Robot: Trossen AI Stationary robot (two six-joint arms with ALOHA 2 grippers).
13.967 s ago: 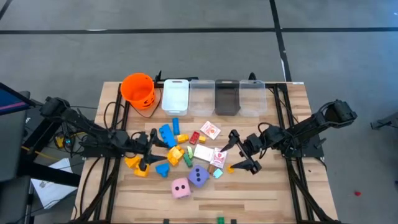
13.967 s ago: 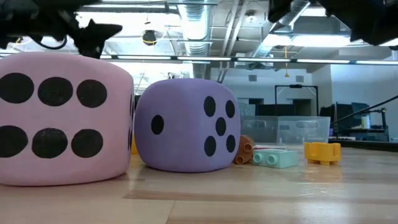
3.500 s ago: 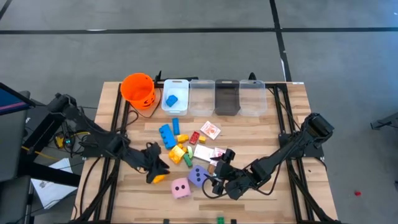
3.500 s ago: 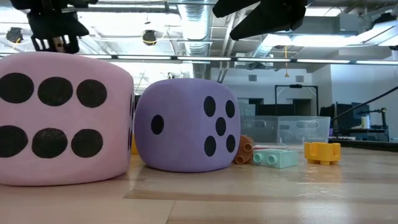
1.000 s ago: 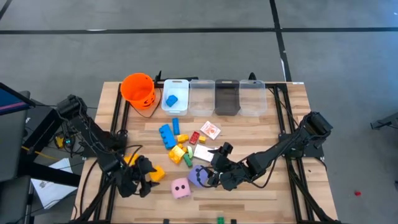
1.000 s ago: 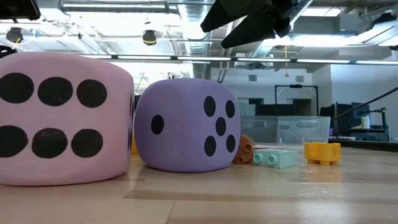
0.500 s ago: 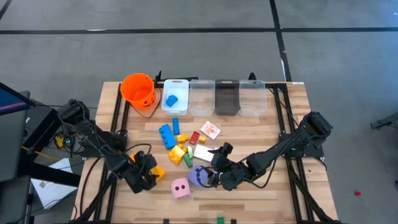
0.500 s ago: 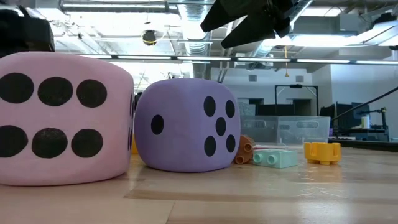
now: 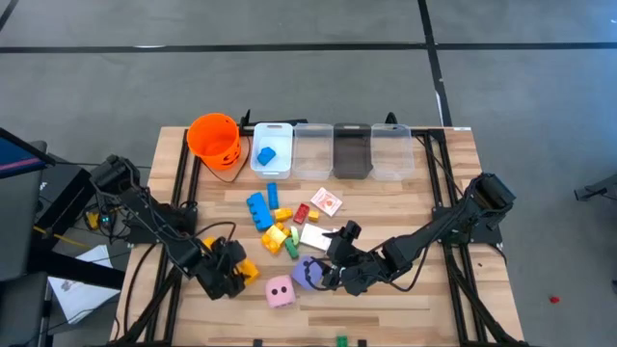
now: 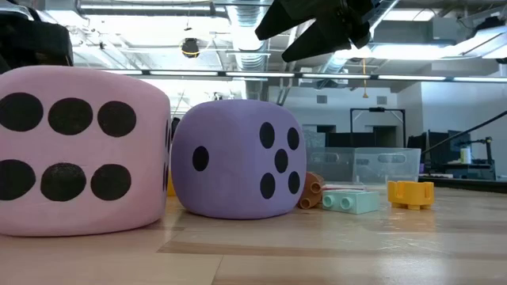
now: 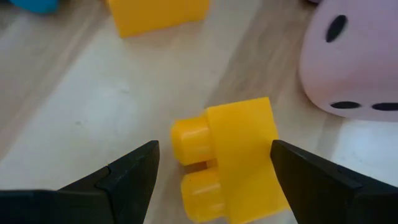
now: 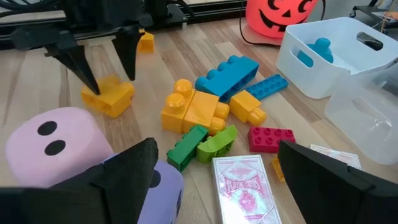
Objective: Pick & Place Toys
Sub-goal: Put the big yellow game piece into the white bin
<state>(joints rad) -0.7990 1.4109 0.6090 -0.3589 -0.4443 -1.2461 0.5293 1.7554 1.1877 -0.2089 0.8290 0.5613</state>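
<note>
Squarely between open left gripper fingers, yellow block.

grey floor, ceiling ducts, strip lights

Two soft dice lie on the table: one pink die just beside the left gripper, and one purple die at the right gripper. One orange pumpkin-face bucket stands well beyond the left gripper. Four rectangular plastic bins stand in a row: one white, two clear, one dark grey. One blue plastic piece lies in the white bin. Two patterned pink-and-white cards show beyond the right gripper.
</note>
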